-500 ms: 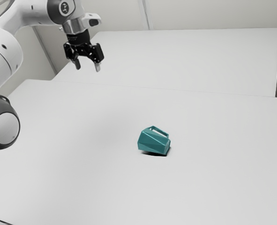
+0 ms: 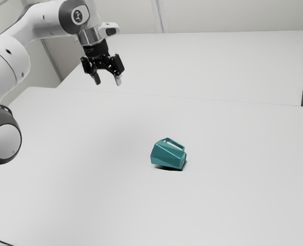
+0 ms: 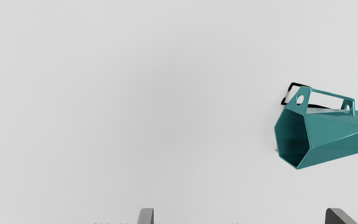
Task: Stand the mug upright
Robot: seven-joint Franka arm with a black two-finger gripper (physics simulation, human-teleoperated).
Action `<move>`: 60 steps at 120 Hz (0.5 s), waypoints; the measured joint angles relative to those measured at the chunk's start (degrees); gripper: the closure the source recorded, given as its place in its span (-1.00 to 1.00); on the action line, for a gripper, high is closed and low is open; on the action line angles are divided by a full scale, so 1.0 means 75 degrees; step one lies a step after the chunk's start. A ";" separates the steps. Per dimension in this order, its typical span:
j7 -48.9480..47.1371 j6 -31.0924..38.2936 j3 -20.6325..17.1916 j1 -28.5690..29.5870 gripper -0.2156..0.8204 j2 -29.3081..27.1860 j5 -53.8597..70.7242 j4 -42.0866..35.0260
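High above the table, in the exterior view's upper left, my gripper [image 2: 107,82] hangs open and holds nothing. A teal faceted mug [image 2: 167,155] lies on its side well below it and farther to the exterior view's right, its handle on the upper side and its base toward the exterior view's right. In the wrist view the mug [image 3: 337,130] shows its dark open mouth and its handle, with a shadow beside it. The fingertips of the gripper [image 3: 239,216] stand wide apart, and the mug is not between them.
The mug rests on a wide white table [image 2: 89,179]. Behind it, another white surface [image 2: 207,66] reaches toward pale walls [image 2: 233,15].
My gripper has moved a little toward the exterior view's right and slightly down in that view. The mug has stayed where it was.
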 joint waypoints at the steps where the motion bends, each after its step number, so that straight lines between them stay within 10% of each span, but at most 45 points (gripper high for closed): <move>1: -0.0002 0.0017 0.0007 -0.0009 -0.58 -0.0034 -0.0056 -0.0079; 31: 0.0014 0.1317 0.0043 -0.0307 -0.58 -0.0951 -0.1679 -0.2825; 60: 0.0544 0.2331 0.0045 -0.0332 -0.58 -0.0197 -0.2787 -0.3199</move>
